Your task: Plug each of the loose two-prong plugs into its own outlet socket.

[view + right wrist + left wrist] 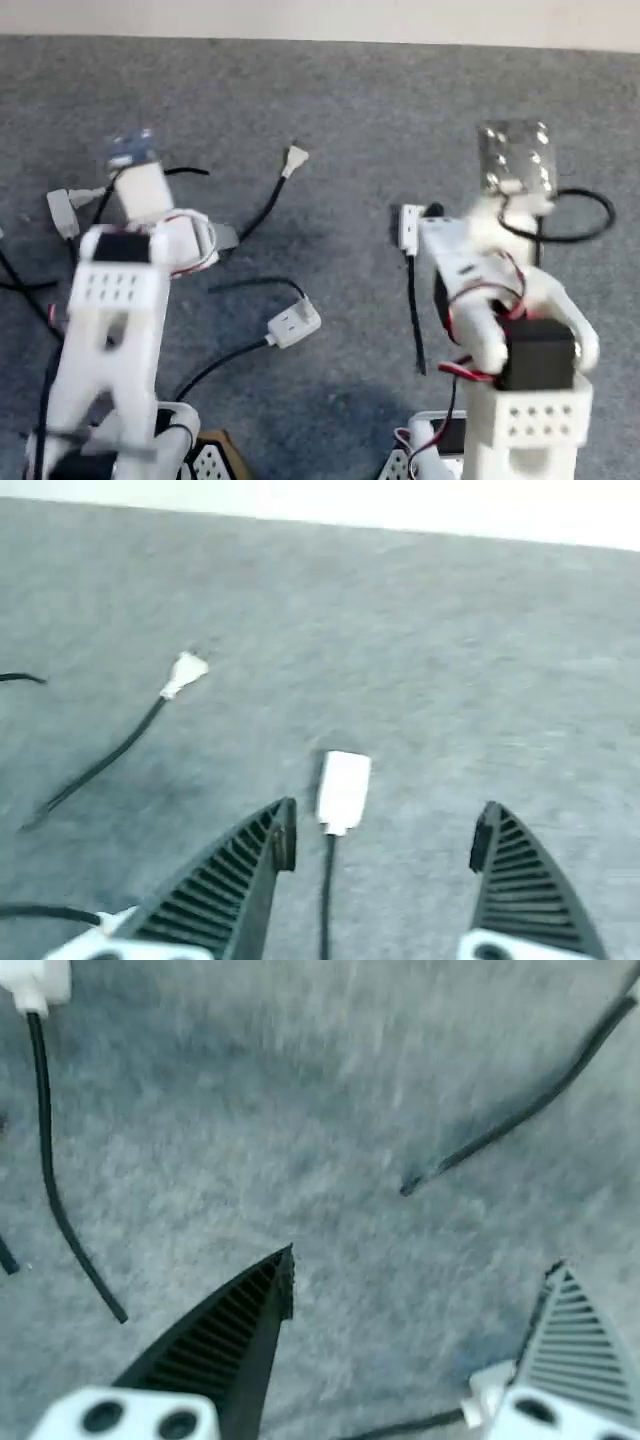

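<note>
The table wears a grey cover, nubby and felt-like. Both arms are smooth white plastic.

The right claw has two dark, wedge-shaped fingers, ribbed along their faces and tapering to blunt tips. They are spread wide and grip nothing. Just beyond the tips, in line with the gap but nearer one finger than the other, lies a white block. It is a smooth rectangle with rounded corners and touches neither finger. It looks like a socket, though the view is too soft to be sure. Its black cord runs back from it toward the claw. Farther out and off to one side of this claw lies a small plug, white and tapered, on a thin black lead.

The left claw has the same ribbed wedges, one black finger and one paler grey one. It is also spread wide, with bare fabric between the tips and nothing held. A loose cord end lies on the cover just ahead of the gap. A white piece on its own black lead sits well off beyond the black finger.

From above, a boxy socket of white plastic rests on the cover between the two arms, apart from both.
</note>
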{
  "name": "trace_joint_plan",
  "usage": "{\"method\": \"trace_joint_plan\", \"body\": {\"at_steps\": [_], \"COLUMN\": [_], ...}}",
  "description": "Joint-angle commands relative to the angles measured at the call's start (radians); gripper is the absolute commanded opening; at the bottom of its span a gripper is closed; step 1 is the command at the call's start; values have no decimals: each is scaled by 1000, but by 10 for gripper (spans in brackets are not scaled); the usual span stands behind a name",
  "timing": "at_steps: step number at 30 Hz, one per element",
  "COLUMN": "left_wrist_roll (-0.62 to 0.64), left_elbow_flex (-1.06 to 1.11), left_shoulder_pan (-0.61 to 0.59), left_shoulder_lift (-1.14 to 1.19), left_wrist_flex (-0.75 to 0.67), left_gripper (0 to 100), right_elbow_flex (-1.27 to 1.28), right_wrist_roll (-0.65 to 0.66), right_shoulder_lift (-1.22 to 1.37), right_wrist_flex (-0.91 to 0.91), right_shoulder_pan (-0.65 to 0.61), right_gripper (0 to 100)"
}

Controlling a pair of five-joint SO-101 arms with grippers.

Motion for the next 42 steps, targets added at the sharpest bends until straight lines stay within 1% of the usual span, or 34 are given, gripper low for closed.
{"method": "trace_joint_plan", "body": {"at_steps": [1, 4, 7, 10, 13, 16, 18, 21, 24, 26, 29, 33, 35, 37, 40, 42], "left_wrist_roll": [-81, -157, -222, -319, -414, -493, -517, -520, -517, -509, -470, -462, -463, -466, -466, -466], "left_elbow_flex": [-168, -245, -303, -305, -269, -220, -189, -148, -114, -96, -77, -41, -16, 4, 13, 12], "left_shoulder_pan": [102, 226, 315, 344, 348, 361, 384, 460, 562, 605, 607, 544, 515, 501, 499, 499], "left_shoulder_lift": [153, 252, 323, 377, 429, 466, 483, 496, 496, 498, 498, 499, 499, 499, 499, 499], "left_wrist_flex": [120, 236, 315, 362, 358, 324, 278, 219, 207, 196, 87, -83, -157, -193, -192, -192], "left_gripper": [372, 372, 372, 371, 356, 329, 329, 327, 324, 316, 314, 284, 243, 178, 55, 2], "right_elbow_flex": [64, 265, 532, 763, 928, 966, 977, 1012, 1027, 1029, 1029, 1029, 1029, 1030, 1030, 1030], "right_wrist_roll": [44, 46, 41, 44, 44, 44, 44, 44, 44, 44, 44, 44, 44, 44, 44, 44], "right_shoulder_lift": [-84, -104, -102, -102, -102, -102, -102, -102, -102, -102, -102, -102, -102, -102, -102, -102], "right_wrist_flex": [-4, -67, -219, -358, -490, -524, -526, -527, -559, -564, -565, -565, -565, -565, -565, -565], "right_shoulder_pan": [82, 102, 91, 64, 59, 47, 19, -25, -28, -28, -28, -28, -28, -28, -31, -31], "right_gripper": [271, 271, 271, 271, 271, 271, 271, 271, 271, 271, 271, 271, 271, 271, 271, 271]}}
